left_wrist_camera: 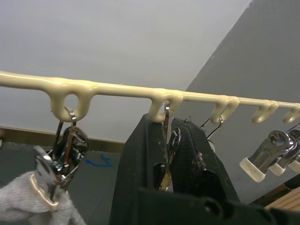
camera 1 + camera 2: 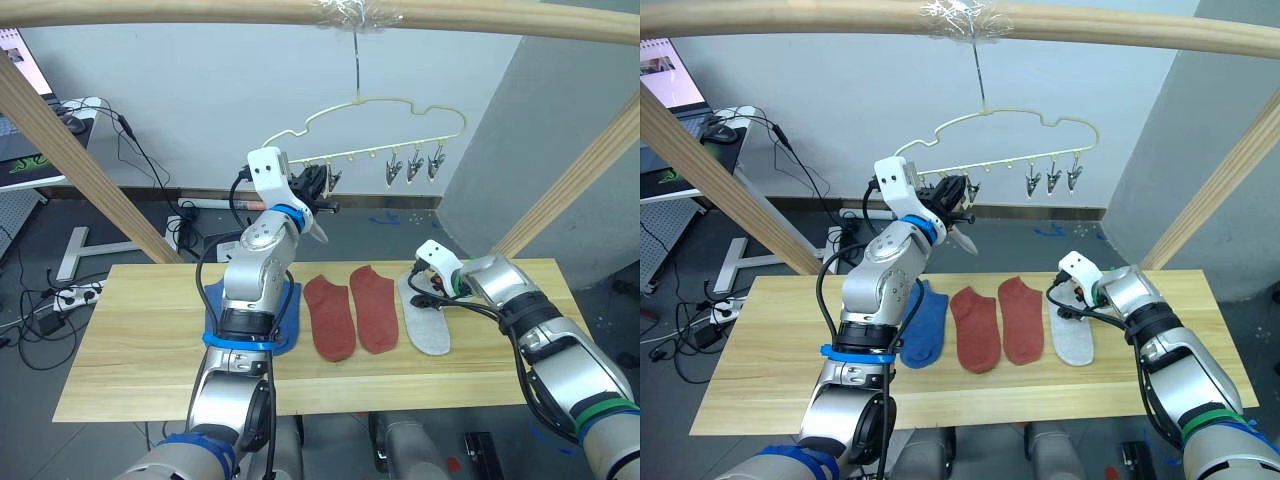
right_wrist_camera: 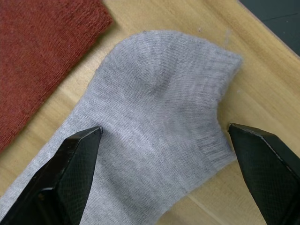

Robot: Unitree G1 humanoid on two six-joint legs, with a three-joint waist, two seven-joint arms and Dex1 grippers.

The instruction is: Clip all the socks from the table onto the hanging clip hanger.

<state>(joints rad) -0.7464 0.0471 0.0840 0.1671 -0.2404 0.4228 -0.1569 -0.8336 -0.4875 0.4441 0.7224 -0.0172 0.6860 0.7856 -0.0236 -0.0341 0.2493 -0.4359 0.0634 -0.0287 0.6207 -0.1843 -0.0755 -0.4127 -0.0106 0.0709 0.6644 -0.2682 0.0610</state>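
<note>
Hanger: clip hanger (image 2: 1012, 135) hung by its hook from the overhead pole (image 2: 940, 22), above and behind the table's far edge; row of clips on lower bar.
Done: one grey sock (image 1: 33, 204) was pinned in a clip nr the hanger's left end (left wrist view). No other sock seen on the hanger.
Left on table: table (image 2: 130, 340) carried a blue sock (image 2: 925, 325) toward the left, partly hidden by the left arm; two red socks (image 2: 992, 322) side by side at mid-table; a second grey sock (image 2: 1072, 335) to their right. Sixth sock: not made out.
Progress (est.): early; approx. one clipped, at least four to go.
L gripper: left gripper (image 1: 169, 140) was raised at the hanger's left part, fingers pressed together on a metal clip (image 1: 172, 143) next to the one holding the grey sock; prob. squeezing it open, though clip mouth not visible.
R gripper: right gripper (image 3: 165, 140) hovered low over the table's grey sock (image 3: 154, 122) nr its cuff end, fingers spread wide, one either side of the fabric, holding nothing.
Next (est.): R closes on grey sock, lifts it to the clip L is pinching.
</note>
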